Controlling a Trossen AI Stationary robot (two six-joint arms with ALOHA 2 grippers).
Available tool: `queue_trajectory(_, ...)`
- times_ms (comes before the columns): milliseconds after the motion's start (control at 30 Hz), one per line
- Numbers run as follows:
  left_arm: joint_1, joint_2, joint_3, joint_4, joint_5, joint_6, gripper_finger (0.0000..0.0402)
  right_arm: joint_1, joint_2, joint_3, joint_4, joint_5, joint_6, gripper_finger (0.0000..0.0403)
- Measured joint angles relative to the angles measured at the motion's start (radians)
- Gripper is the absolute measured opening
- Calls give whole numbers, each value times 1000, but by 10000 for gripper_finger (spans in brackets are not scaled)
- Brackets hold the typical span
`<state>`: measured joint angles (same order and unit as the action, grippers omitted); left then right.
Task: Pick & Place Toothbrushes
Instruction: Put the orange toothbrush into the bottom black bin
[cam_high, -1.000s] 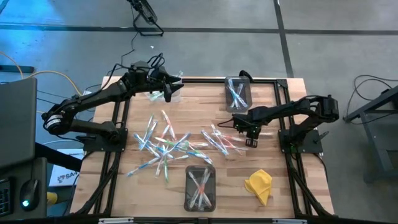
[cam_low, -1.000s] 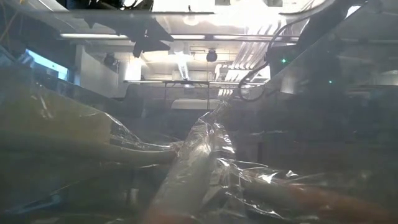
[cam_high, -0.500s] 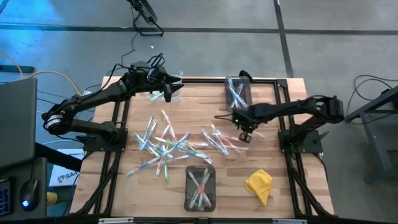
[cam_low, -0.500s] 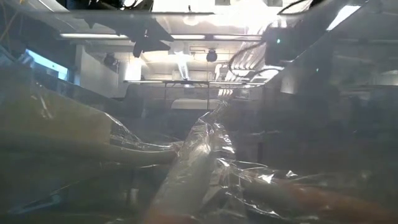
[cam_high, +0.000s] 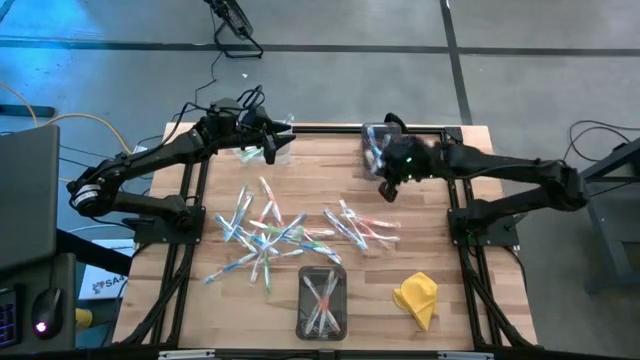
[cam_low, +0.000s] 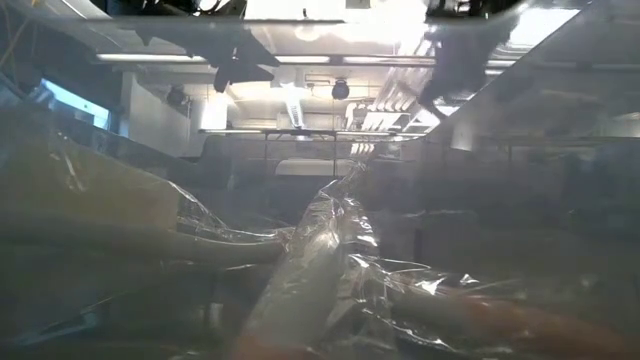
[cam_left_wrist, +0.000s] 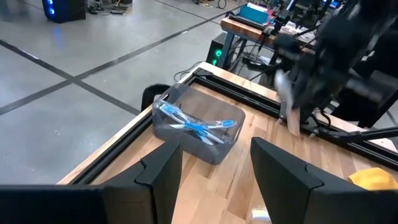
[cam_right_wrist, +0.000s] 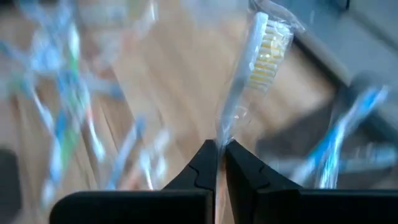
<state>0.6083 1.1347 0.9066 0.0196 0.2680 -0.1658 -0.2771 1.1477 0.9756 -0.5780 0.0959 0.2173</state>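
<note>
Wrapped toothbrushes (cam_high: 270, 235) lie scattered on the wooden table's middle, with more to their right (cam_high: 355, 225). My right gripper (cam_high: 385, 178) is raised beside the far clear bin (cam_high: 380, 150) and shut on one wrapped toothbrush (cam_right_wrist: 252, 68). That bin (cam_left_wrist: 199, 124) holds blue toothbrushes. My left gripper (cam_left_wrist: 214, 180) stands open at the far left (cam_high: 272, 148), with nothing between its fingers. My right gripper pinches the toothbrush partway along its length between its two fingertips. The toothbrush lies crosswise to the fingers, bristle head (cam_right_wrist: 267, 46) out to one side and handle to the other. It is lifted clear of the table.
A second clear bin (cam_high: 322, 300) with toothbrushes stands at the near edge. A yellow cloth (cam_high: 417, 297) lies near right. A small clear bin (cam_high: 280, 145) sits under my left gripper at the far left. Black frame rails (cam_high: 455, 190) run along the table's sides.
My right gripper has risen from the right part of the pile and gone toward the far edge, to beside the far bin, tipping from pointing down to slanting. One toothbrush has come up with it, clear of the table.
</note>
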Motion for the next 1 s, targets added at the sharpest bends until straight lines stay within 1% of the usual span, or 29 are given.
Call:
queue_trajectory(133,0,0,0,0,6,0,187,-8,-55,4,195,0,0,8)
queue_trajectory(233,0,0,0,0,30,2,187,-7,-69,4,320,1,-1,8)
queue_trajectory(400,0,0,0,0,31,4,187,-6,-60,4,497,6,-1,8)
queue_trajectory(600,0,0,0,0,32,4,187,-5,-7,4,693,9,0,8)
queue_trajectory(767,0,0,0,2,68,3,187,-4,52,4,792,-14,30,8)
queue_trajectory(867,0,0,0,14,120,3,187,-4,86,4,814,-35,45,8)
queue_trajectory(1000,0,0,0,18,136,0,187,-4,110,4,819,-52,86,8)
